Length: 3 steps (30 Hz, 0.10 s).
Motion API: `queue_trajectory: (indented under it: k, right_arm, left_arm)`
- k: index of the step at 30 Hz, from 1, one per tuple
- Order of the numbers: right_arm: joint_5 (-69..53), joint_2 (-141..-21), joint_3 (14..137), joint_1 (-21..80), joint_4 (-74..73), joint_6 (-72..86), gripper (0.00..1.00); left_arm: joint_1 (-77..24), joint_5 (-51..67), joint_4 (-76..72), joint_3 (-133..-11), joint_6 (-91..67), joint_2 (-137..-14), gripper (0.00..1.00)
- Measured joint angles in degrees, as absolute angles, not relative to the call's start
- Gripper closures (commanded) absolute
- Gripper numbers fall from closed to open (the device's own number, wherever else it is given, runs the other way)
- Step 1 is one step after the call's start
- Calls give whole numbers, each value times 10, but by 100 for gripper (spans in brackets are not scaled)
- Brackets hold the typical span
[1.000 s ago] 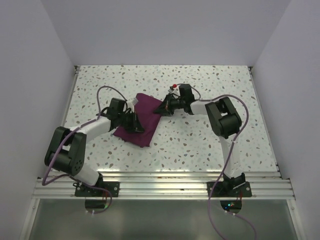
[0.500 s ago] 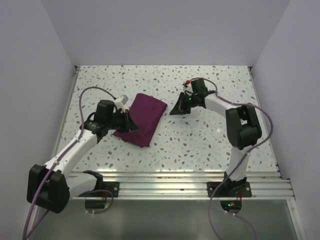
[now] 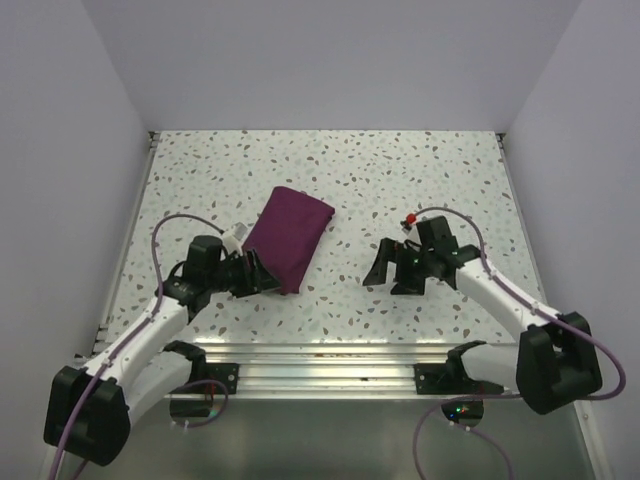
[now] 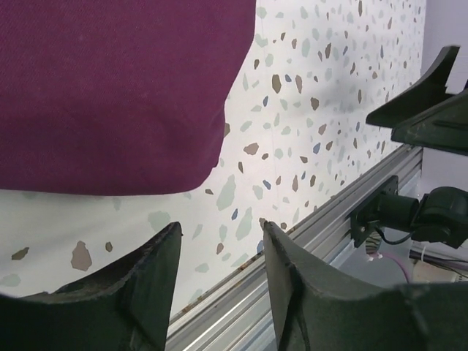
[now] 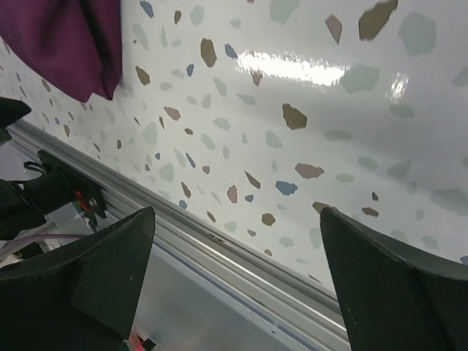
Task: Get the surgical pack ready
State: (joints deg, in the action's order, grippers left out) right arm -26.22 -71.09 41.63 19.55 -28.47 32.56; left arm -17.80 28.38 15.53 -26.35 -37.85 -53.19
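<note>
1. The left gripper (image 4: pixel 219 281) stands with its jaws partly apart and nothing between them. It hovers low over the near-left part of the white speckled surface (image 3: pixel 420 170), just short of the near edge of the plum-purple oblong fabric bundle (image 3: pixel 288 228).
2. The right gripper (image 5: pixel 238 285) is spread wide and also empty. It sits over bare surface on the near right, well apart from the bundle, which shows only as a purple corner at the upper left of its wrist view.
3. What has changed: a second ago both grippers were closed against the bundle, the left at its near-left edge and the right at its far-right corner. Both have since let go and drawn back toward the near edge.
4. What that suggests: the bundle lies free and folded shut, with no tray, instruments or pads showing. The wrapping looks finished or close to it, though what is inside cannot be seen.
5. The bundle lies flat a little left of centre. Its long axis runs near to far, with the far end leaning right and the near end leaning left toward the left gripper.
</note>
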Motion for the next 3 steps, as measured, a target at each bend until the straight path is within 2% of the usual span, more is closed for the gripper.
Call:
queue_trajectory:
  k: [1,3]
  right_arm:
    - [-263,-695,398,196,-281,331,1]
    - [-264,-657,359,196,-258,346,1]
  left_arm:
    - [-178,284,152,-258,-384,-526,38]
    - [-178,283,144,-248,-395,-506,36]
